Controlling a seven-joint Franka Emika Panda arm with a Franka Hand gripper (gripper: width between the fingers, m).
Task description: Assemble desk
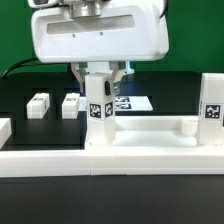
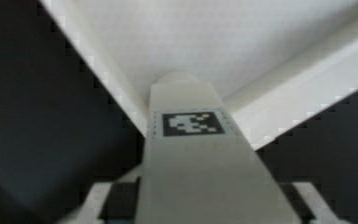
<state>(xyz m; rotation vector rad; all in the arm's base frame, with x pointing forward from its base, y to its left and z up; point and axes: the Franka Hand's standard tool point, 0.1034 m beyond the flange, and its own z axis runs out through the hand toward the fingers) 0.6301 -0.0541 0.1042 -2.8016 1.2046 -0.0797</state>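
The desk top (image 1: 150,160), a wide white tray with a raised rim, lies across the front of the exterior view. My gripper (image 1: 101,88) is shut on a white square leg (image 1: 98,118) with a black-and-white tag, held upright with its lower end at the top's rim, towards the exterior view's left. In the wrist view the same leg (image 2: 197,160) runs away from the camera between my fingers (image 2: 108,200), with the desk top's rim (image 2: 282,75) beyond it. A second tagged leg (image 1: 212,108) stands upright at the top's right end.
Two more white legs (image 1: 38,104) (image 1: 70,103) lie on the black table behind the desk top, at the exterior view's left. The marker board (image 1: 132,102) lies flat behind my gripper. A white piece (image 1: 5,128) shows at the left edge.
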